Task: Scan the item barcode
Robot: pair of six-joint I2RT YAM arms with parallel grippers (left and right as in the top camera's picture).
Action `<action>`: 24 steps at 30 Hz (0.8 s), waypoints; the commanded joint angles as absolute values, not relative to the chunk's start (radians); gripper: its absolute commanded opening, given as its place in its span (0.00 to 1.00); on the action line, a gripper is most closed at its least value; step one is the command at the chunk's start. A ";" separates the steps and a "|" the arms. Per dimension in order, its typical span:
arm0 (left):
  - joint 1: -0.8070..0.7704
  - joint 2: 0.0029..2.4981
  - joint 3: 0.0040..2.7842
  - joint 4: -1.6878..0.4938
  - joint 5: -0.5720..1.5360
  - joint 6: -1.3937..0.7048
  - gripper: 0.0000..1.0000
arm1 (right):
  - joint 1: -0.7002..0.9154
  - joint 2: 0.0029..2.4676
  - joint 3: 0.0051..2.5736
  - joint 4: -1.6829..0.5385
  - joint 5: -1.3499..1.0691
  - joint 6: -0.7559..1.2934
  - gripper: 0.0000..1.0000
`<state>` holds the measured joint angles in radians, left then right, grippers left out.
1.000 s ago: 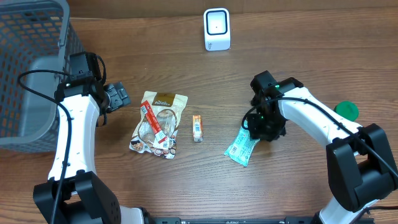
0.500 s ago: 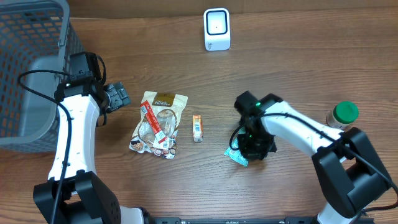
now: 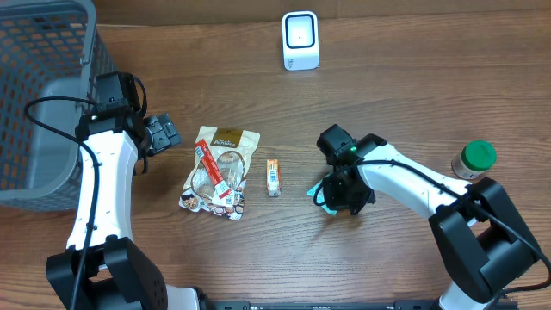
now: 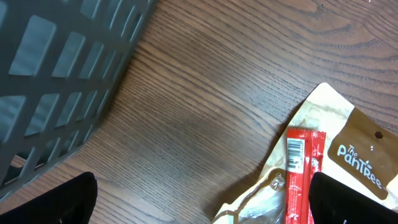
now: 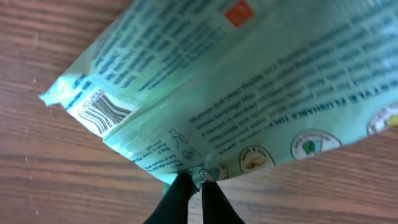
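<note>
— Mint-green plastic packet (image 5: 217, 93): where is it?
— Right of the table's middle, on the near half, under the right gripper (image 5: 193, 182). Its printed side and barcode (image 5: 98, 112) face the wrist camera.
— Is it gripped?
— Yes, the jaws are pinched nearly together on one edge of it.
— And the left gripper (image 4: 199, 199)?
— Spread wide, holding nothing, over the wooden table (image 4: 186, 93) between the grey mesh basket (image 4: 56, 74) and a tan snack pouch (image 4: 348, 143)
</note>
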<state>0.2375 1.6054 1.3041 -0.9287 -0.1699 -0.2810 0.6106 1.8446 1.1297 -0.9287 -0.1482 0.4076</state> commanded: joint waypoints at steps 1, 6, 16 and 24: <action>0.235 1.597 1.310 -0.930 -0.183 -0.270 1.00 | 0.585 1.818 1.189 -0.935 -0.136 0.402 0.09; 0.235 1.597 1.310 -0.930 -0.183 -0.270 1.00 | 0.535 1.808 1.340 -1.037 -0.179 0.323 0.23; 0.235 1.597 1.310 -0.930 -0.183 -0.270 1.00 | 0.378 1.810 1.381 -1.095 -0.170 0.121 0.53; 0.235 1.597 1.310 -0.930 -0.183 -0.270 1.00 | 0.387 1.810 1.257 -0.918 -0.169 0.099 0.58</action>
